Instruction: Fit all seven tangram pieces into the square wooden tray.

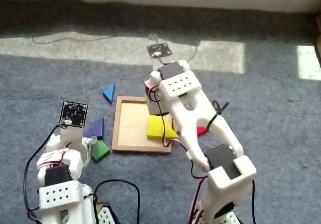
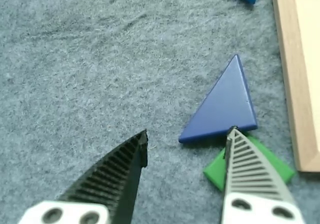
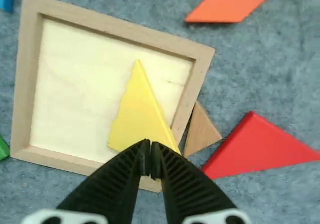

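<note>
Wooden tray (image 1: 116,124) lies at the centre of the high view on the grey table (image 1: 261,103). One piece is inside it: the yellow triangle (image 3: 137,119), tilted, with one corner over the rim.

Six pieces are outside the tray:
- The tan triangle (image 3: 200,131) sits just beside the outer rim.
- The red triangle (image 3: 255,144) is near the tan triangle.
- The orange parallelogram (image 3: 232,1) is farther off.
- The dark blue triangle (image 1: 95,129) and the green piece (image 1: 100,150) lie to the left of the tray, touching or overlapping each other.
- The light blue triangle (image 1: 109,92) lies to the upper left of the tray.

The right arm extends from the lower right of the high view across the tray. Its end effector (image 3: 150,159) is closed, with nothing visible between the fingers. The tips are at the yellow triangle's short edge, a pose that would suit nudging the piece flat rather than lifting it.

The left arm is folded at the lower left, wrist pointing down. Its end effector (image 2: 188,132) is spread wide, with one fingertip at the seam between the dark blue triangle and the green piece. This position probably prepares a grasp of the dark blue triangle.
</note>
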You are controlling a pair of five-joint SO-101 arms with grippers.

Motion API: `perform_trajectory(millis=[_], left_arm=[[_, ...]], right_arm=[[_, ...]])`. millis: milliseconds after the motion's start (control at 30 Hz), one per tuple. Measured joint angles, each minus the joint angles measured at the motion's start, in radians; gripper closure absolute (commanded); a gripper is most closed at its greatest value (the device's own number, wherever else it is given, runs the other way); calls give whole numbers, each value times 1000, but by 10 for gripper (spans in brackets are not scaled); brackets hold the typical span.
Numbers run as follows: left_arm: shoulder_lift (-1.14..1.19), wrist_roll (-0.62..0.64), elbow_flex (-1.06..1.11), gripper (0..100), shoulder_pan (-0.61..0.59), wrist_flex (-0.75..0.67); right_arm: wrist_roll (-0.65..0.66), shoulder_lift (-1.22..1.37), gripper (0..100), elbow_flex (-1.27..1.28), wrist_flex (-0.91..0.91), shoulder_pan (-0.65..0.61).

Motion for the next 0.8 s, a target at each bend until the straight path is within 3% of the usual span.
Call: perform_trajectory(millis=[300, 500, 800], left_arm=[[0, 0, 0, 741, 0, 0], [0, 0, 0, 741, 0, 0], [0, 0, 0, 741, 0, 0]], right_arm=[[232, -3, 983, 138, -26, 83], [278, -3, 983, 295, -149, 75], [279, -3, 983, 319, -161, -63]])
